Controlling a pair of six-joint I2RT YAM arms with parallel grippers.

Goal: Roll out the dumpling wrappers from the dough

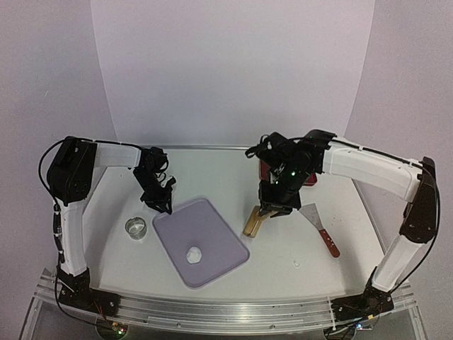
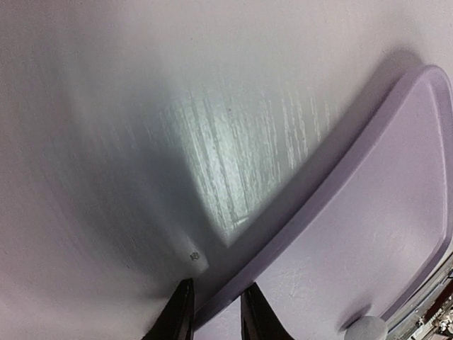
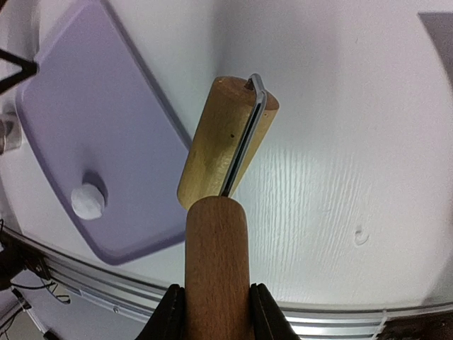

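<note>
A small white lump of dough point(image 1: 194, 254) point(image 3: 88, 201) point(image 2: 366, 329) lies on the lavender cutting board point(image 1: 212, 230) point(image 3: 92, 120) point(image 2: 368, 234). My left gripper point(image 1: 161, 202) point(image 2: 216, 301) is at the board's far left edge. Its fingers stand close together, one on each side of the rim; whether they press it does not show. My right gripper point(image 1: 272, 207) point(image 3: 216, 297) is shut on the handle of the wooden roller point(image 1: 253, 223) point(image 3: 226, 142). It holds the roller just right of the board, above the table. No dumpling wrappers are in view.
A metal ring cutter point(image 1: 136, 227) stands on the table left of the board. A scraper with a red handle point(image 1: 322, 232) lies to the right of the roller. A dark red object point(image 1: 267, 170) sits behind my right arm. The table's metal front rail point(image 3: 340, 319) runs along the table's front edge, well in front of the roller.
</note>
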